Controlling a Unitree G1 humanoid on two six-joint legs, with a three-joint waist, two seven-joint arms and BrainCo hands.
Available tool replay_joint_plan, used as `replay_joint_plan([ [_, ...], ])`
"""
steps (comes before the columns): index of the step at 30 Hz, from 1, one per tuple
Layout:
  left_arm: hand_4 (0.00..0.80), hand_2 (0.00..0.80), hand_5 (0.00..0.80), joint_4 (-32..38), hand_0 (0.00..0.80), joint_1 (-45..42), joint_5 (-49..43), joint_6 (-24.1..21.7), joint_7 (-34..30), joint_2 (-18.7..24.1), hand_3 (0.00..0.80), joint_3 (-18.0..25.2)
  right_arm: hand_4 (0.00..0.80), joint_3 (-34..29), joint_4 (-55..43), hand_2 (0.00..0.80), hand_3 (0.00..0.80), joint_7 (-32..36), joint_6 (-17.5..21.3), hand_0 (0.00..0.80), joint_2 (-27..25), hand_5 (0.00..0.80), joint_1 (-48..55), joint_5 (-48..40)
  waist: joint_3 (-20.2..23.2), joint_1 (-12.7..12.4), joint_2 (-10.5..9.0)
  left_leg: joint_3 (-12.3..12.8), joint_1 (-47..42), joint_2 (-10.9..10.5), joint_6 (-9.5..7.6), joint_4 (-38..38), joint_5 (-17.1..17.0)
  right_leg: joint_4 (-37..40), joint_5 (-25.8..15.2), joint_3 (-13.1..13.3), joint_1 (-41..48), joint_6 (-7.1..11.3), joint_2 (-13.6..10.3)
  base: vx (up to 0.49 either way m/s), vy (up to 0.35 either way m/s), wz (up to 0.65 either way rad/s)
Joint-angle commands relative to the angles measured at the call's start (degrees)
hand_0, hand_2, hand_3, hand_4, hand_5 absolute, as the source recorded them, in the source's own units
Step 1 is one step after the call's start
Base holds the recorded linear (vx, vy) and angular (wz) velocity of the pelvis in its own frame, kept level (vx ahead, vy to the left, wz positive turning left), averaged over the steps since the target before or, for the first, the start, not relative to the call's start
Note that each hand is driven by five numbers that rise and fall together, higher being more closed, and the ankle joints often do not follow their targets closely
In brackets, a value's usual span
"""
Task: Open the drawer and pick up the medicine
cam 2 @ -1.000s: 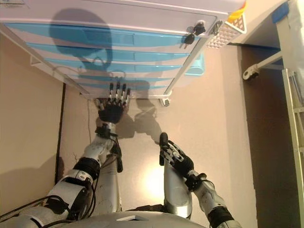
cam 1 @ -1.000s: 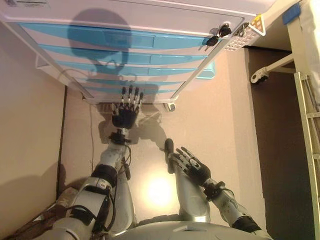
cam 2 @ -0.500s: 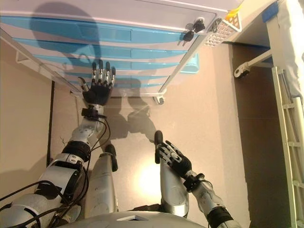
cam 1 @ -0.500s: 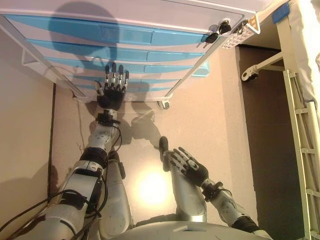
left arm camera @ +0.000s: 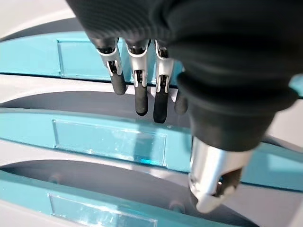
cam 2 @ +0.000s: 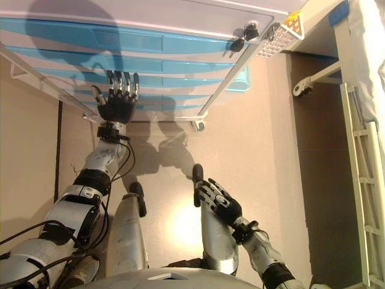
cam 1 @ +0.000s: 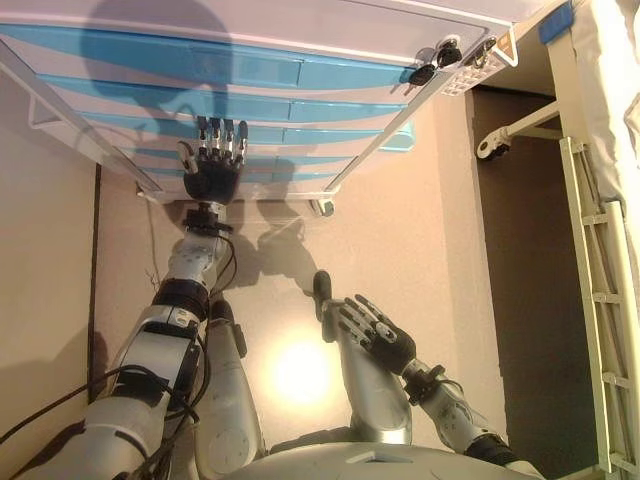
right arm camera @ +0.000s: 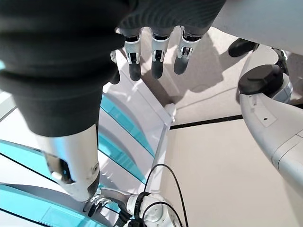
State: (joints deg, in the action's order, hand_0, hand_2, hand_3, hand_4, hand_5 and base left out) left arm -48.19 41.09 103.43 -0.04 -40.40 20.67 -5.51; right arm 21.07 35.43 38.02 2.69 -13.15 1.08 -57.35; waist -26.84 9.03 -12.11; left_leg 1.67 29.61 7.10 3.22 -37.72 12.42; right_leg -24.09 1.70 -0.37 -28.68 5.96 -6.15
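My left hand [cam 1: 210, 170] hovers open and empty before the white cabinet's closed blue plastic drawers [cam 1: 330, 108], the medicine unseen, presumably inside; next I must hook a drawer front and pull.

Warm, fairly bright indoor light. A round glare patch shines on the beige floor [cam 1: 300, 372], well below the drawer cabinet [cam 1: 300, 70]. A large dark shadow falls across the cabinet's blue drawer fronts. In the left wrist view, the left hand [left arm camera: 137, 90] looks close and fairly sharp.
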Motion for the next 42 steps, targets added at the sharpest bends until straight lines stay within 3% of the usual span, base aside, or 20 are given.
replay_joint_plan([
  [1, 0.000, 0.000, 0.000, -1.00, 0.000, 3.37, -2.11, 1.25, -1.26, 0.16, 0.000, 0.03, 0.000, 4.55, -0.80, 0.000, 0.000, 0.41, -0.78, 0.000, -2.04, 0.000, 5.32, -0.77, -0.32, -0.48, 1.30, 3.13, -1.30, -1.47, -3.54, 6.75, -4.00, -4.80, 2.84, -1.40, 1.67, -3.20, 3.89, -0.004, -0.025, 0.03],
  [24, 0.000, 0.000, 0.000, 1.14, 0.000, -11.32, -4.65, 1.73, -7.05, -5.93, 0.000, -1.06, 0.000, 3.28, -4.33, 0.000, 0.000, -2.72, -2.53, 0.000, -0.31, 0.000, 4.88, -0.92, -2.45, -3.39, 1.48, 2.25, -3.67, -2.01, -3.66, 10.04, -5.64, -1.60, 1.37, -3.24, 4.79, -2.81, 4.07, -0.004, -0.009, 0.01],
  [31, 0.000, 0.000, 0.000, 0.49, 0.000, -11.61, -3.26, 1.62, -7.23, -5.41, 0.000, -0.23, 0.000, 3.12, -4.25, 0.000, 0.000, -3.03, -3.10, 0.000, -0.43, 0.000, 4.19, -1.20, -2.64, -3.62, 1.59, 2.32, -3.66, -1.88, -3.62, 9.94, -5.83, -1.74, 1.29, -3.22, 4.79, -2.77, 4.05, 0.000, 0.000, 0.00],
  [42, 0.000, 0.000, 0.000, -1.25, 0.000, -4.10, -1.60, 3.44, -3.76, -0.87, 0.000, 1.91, 0.000, 4.23, -3.84, 0.000, 0.000, -3.69, -4.09, 0.000, -1.25, 0.000, 2.93, -2.31, -1.99, -2.90, 1.27, 2.59, -2.96, -1.46, -3.47, 8.86, -5.42, -2.36, 1.40, -2.52, 4.21, -2.63, 4.23, 0.000, 0.000, 0.00],
])
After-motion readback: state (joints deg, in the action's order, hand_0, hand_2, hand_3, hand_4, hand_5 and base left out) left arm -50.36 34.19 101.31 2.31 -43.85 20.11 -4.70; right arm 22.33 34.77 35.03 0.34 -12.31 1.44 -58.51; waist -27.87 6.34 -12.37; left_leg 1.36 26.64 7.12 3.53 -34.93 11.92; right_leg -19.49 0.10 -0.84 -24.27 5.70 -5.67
